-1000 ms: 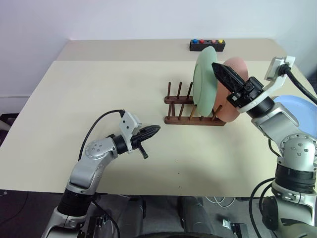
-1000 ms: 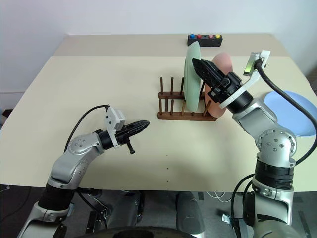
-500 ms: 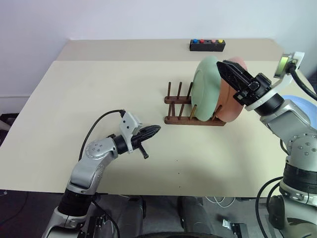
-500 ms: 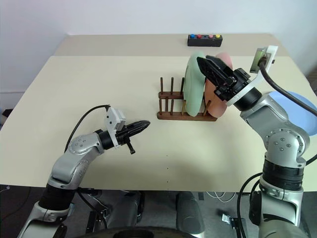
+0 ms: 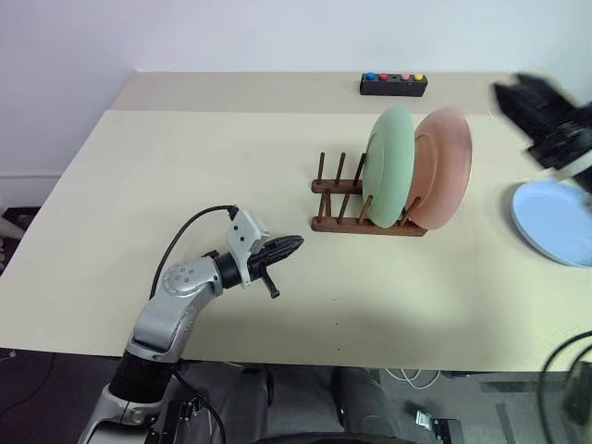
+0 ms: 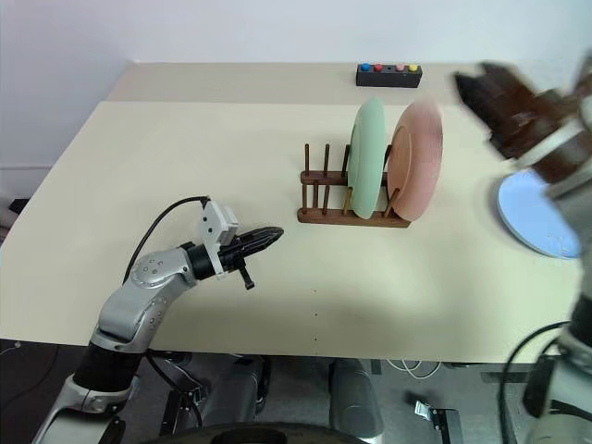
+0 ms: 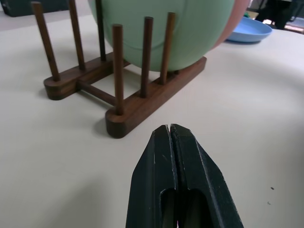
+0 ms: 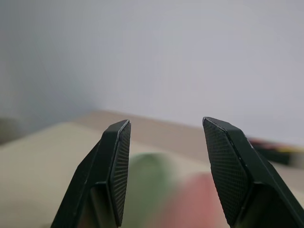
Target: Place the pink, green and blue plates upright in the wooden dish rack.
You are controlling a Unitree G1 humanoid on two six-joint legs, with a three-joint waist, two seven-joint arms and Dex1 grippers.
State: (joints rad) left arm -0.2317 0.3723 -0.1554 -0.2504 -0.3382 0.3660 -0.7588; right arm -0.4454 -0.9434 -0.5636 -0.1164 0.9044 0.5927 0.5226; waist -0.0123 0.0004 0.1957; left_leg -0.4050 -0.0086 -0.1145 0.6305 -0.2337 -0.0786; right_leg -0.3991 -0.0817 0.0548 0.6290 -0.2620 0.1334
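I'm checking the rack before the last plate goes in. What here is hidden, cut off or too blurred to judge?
- Pink plate: part of its left edge is hidden behind the green plate in the left eye view.
- Blue plate: cut off by the left eye view's edge.
- Right gripper: motion-blurred in the eye views.
- Plates in the right wrist view: an out-of-focus smear.

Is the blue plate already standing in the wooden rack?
No, the blue plate lies flat on the table to the right of the wooden dish rack, which holds just the green plate and pink plate.
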